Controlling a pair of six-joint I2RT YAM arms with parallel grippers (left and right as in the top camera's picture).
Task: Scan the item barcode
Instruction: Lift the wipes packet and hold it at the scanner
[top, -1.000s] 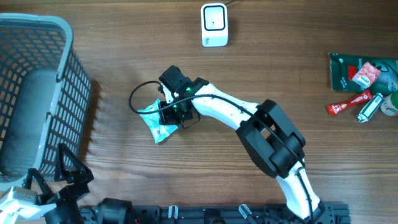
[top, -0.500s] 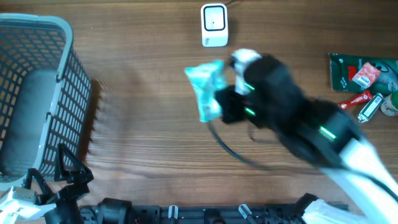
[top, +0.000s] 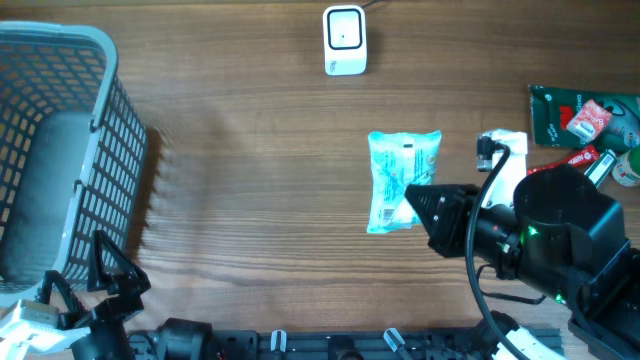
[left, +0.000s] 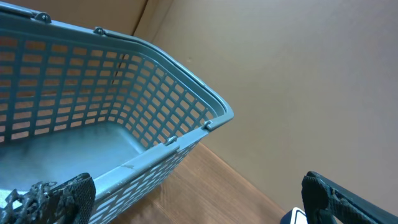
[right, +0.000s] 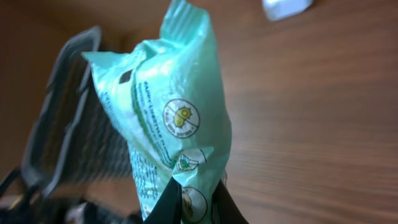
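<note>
now, right hand (top: 412, 205): closed tight, its dark fingertips pinching the middle of the mint-green packet (top: 403, 180); in the wrist view the hand (right: 194, 202) clamps the packet's body, well below the crinkled seam.
packet position: just to the 3 o'clock side of the middle of the overhead view, long side running 12 to 6 o'clock, broad printed face turned up to the overhead camera; in the wrist view the packet (right: 168, 112) stands up out of the fingers with the wood far behind it.
packet print: round icons and small text show; which patch is the barcode i cannot tell.
scanner (top: 345, 40): white, at 12 o'clock from the packet, well apart from it.
surface (top: 250, 200): brown wood grain.
loose goods: a dark green pack (top: 560, 110) and a red sachet (top: 562, 166) at 2 o'clock by the edge.
basket (top: 122, 130): grey mesh at 9 o'clock; its rim (left: 186, 81) fills the left wrist view.
left hand (left: 193, 208): fingers spread wide, gripping nothing, at 7 o'clock beside the basket.
</note>
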